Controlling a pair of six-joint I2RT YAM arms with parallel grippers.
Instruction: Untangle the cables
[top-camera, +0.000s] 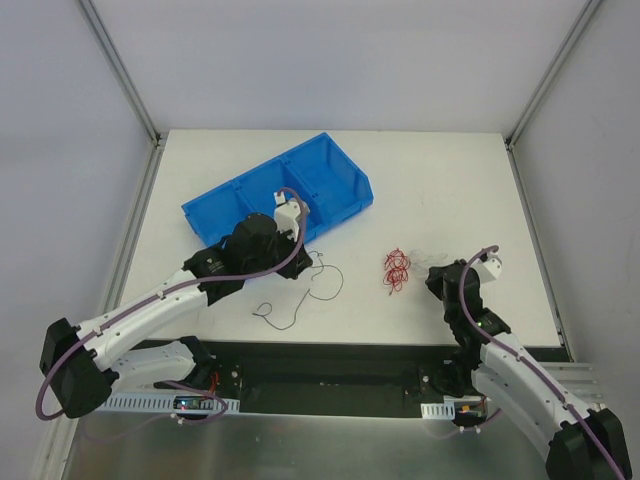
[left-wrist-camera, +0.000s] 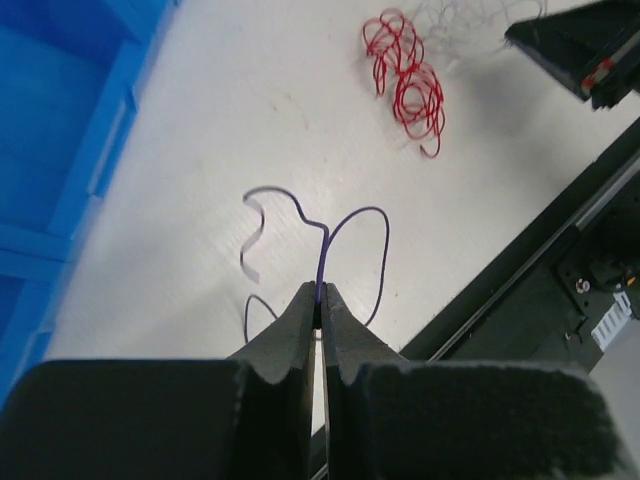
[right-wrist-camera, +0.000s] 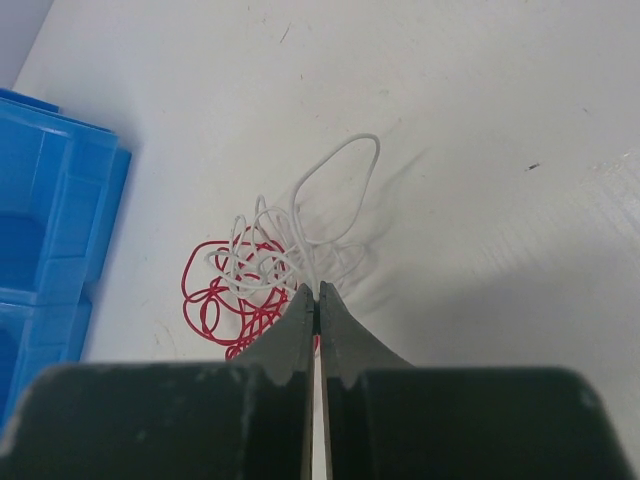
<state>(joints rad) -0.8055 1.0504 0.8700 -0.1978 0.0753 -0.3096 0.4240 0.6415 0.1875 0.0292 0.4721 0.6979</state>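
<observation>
The black wire (top-camera: 300, 292) lies in loose curls on the white table, apart from the other two. My left gripper (top-camera: 307, 254) is shut on its upper end; in the left wrist view the wire (left-wrist-camera: 330, 228) runs out from between the closed tips of the gripper (left-wrist-camera: 320, 292). The red wire (top-camera: 397, 270) is a small curly bundle right of it, also in the left wrist view (left-wrist-camera: 405, 75). The white wire (right-wrist-camera: 335, 185) lies tangled just right of the red wire (right-wrist-camera: 215, 295). My right gripper (right-wrist-camera: 317, 292) is shut on a white strand, and sits just right of the bundle (top-camera: 434, 274).
A blue compartment bin (top-camera: 330, 180) stands at the back left, just behind my left wrist; it also shows in the right wrist view (right-wrist-camera: 50, 230). The table's near edge and the black base rail (top-camera: 330, 370) run below the wires.
</observation>
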